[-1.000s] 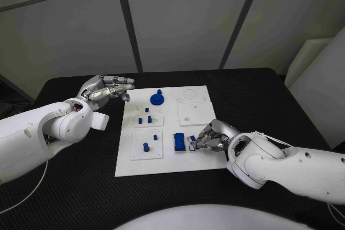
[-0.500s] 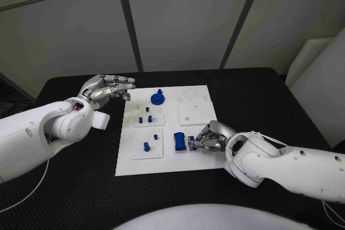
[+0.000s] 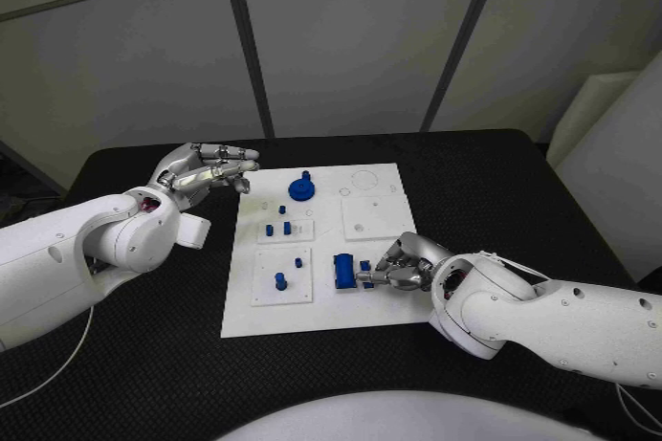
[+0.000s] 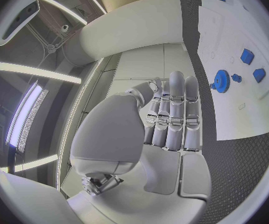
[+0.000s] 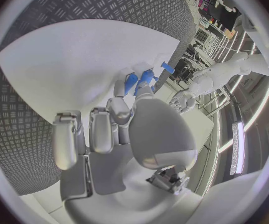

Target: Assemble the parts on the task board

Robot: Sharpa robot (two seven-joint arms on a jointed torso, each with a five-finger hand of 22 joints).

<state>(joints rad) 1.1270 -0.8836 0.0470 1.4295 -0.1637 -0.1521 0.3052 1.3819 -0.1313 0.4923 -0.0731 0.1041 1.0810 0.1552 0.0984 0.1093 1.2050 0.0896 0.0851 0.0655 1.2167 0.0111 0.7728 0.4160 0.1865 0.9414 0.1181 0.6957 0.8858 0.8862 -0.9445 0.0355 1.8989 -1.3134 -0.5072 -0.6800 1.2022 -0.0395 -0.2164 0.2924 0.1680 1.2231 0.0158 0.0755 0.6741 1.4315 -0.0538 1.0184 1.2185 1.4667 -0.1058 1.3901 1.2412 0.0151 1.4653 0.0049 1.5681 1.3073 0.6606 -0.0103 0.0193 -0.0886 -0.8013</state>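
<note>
The white task board (image 3: 320, 307) lies mid-table. My right hand (image 3: 400, 266) rests on its near right part and touches a small blue part (image 3: 367, 266) beside an upright blue block (image 3: 343, 271). In the right wrist view the thumb and fingertips are apart by the blue part (image 5: 146, 78) over the board (image 5: 60, 69). My left hand (image 3: 207, 173) hovers off the board's far left corner, fingers extended and holding nothing. A blue gear with a knob (image 3: 302, 187) stands at the far middle, and small blue pegs (image 3: 277, 230) and another peg (image 3: 280, 281) stand in the left plates. The left wrist view shows the gear (image 4: 221, 80).
The black table (image 3: 152, 345) surrounds the board, with open room in front and to both sides. A raised white square plate (image 3: 374, 216) sits on the board's far right. Grey wall panels stand behind the table.
My right hand has shifted slightly left, bringing the small blue part closer to the blue block. The left hand has not moved.
</note>
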